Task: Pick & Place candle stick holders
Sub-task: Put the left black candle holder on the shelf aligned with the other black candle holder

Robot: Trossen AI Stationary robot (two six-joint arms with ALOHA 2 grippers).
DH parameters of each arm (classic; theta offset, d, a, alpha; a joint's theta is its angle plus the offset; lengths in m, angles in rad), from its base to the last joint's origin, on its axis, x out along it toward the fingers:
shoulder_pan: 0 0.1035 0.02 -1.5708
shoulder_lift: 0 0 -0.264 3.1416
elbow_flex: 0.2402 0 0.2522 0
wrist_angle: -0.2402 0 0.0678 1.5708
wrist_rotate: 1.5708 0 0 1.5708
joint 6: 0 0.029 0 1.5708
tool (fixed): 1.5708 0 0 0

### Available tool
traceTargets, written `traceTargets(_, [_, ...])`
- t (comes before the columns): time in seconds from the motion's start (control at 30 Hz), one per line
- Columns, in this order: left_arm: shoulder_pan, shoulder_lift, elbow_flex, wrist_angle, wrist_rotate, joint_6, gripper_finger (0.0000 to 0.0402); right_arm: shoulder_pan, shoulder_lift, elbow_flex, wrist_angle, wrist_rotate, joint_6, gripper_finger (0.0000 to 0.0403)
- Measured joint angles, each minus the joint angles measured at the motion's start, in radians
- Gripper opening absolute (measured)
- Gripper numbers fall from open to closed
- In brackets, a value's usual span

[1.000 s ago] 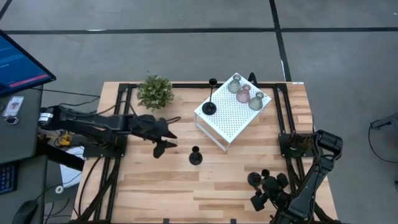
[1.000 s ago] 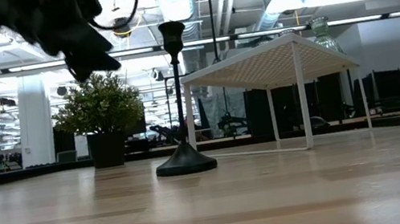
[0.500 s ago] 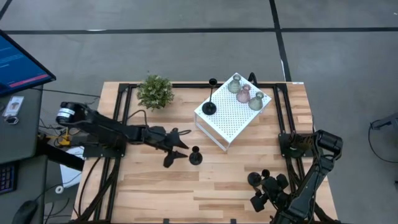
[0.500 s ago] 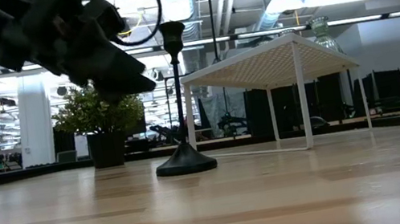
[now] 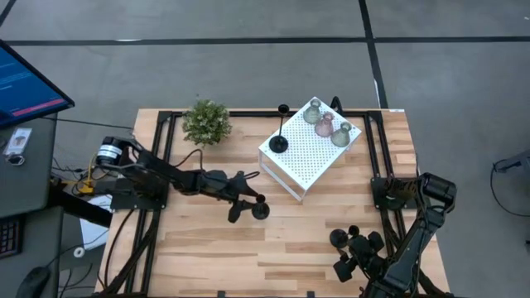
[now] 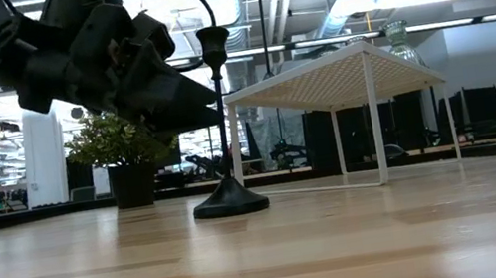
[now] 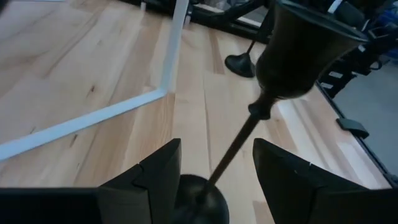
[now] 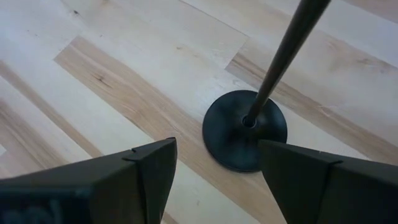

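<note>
Left gripper fingers apart astride black holder; base partly hidden; right gripper apart.

high: straight down over the whole table | low: table height, level, facing the room | left wrist: close on a black holder (shared with high and low) | right wrist: close above another holder's base, toward 5 o'clock in high
</note>
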Motion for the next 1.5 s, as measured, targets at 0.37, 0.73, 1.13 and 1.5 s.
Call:
traceTargets(0.37, [-0.011,0.076,0.002,0.080,-0.005,-0.006,0.0194,0.000,0.000,0.000,0.002,-0.004,0.000,0.0217])
traceTargets(0.73, [-0.010,0.092,0.006,0.119,-0.002,0.001,0.0104,0.001,0.000,0.000,0.007,-0.023,0.000,0.0217])
traceTargets(1.13, [-0.010,0.091,0.006,0.130,0.000,0.002,0.0013,0.000,0.000,0.000,0.007,-0.029,0.000,0.0217])
traceTargets(1.5, [-0.011,0.000,0.006,0.113,-0.026,-0.082,0.0007,-0.001,0.000,0.000,0.029,-0.048,0.002,0.0217])
